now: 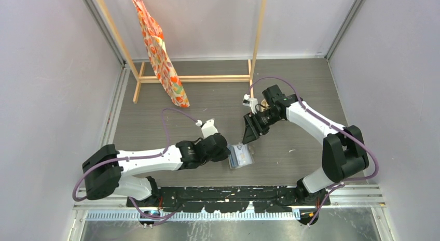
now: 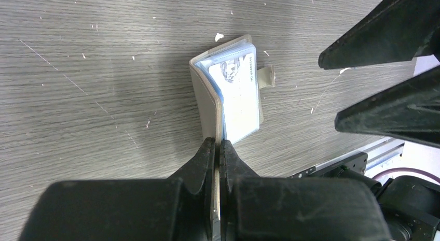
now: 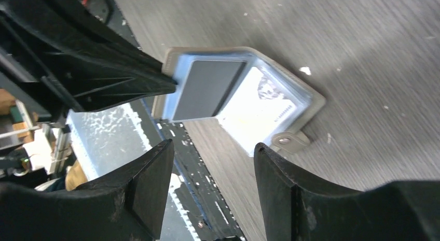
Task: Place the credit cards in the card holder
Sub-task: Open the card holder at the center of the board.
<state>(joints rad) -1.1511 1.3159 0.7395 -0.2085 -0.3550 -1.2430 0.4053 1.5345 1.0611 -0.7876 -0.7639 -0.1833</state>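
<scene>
Near the front edge of the table [image 1: 207, 101]: the card holder [image 1: 241, 156] is held up off the table, partly folded, between the two arms, clear sleeves facing up.
Left gripper [image 2: 218, 142]: its jaws are closed tight on the near edge of the holder, pinching the grey cover where the blue sleeve meets it.
Right gripper [image 3: 212, 147]: its jaws are spread and I see nothing between them. It hangs just above the holder's strap side, not touching it.
Cards in view: a pale card [image 2: 241, 96] sits in the top sleeve, and from the right wrist I also see a dark card [image 3: 207, 88] in the sleeve beside it. I can find no loose card in any view.
Step in hand: as I read it, I am keeping the holder open with the left while the right stands free between insertions.
Next move: I reckon the right arm needs a fresh card, brought in flat and edge-first at a sleeve mouth, while the left pinch stays firm.
Holder against jaws: one edge inside the left jaws, the rest held up under the right jaws' gap.
</scene>
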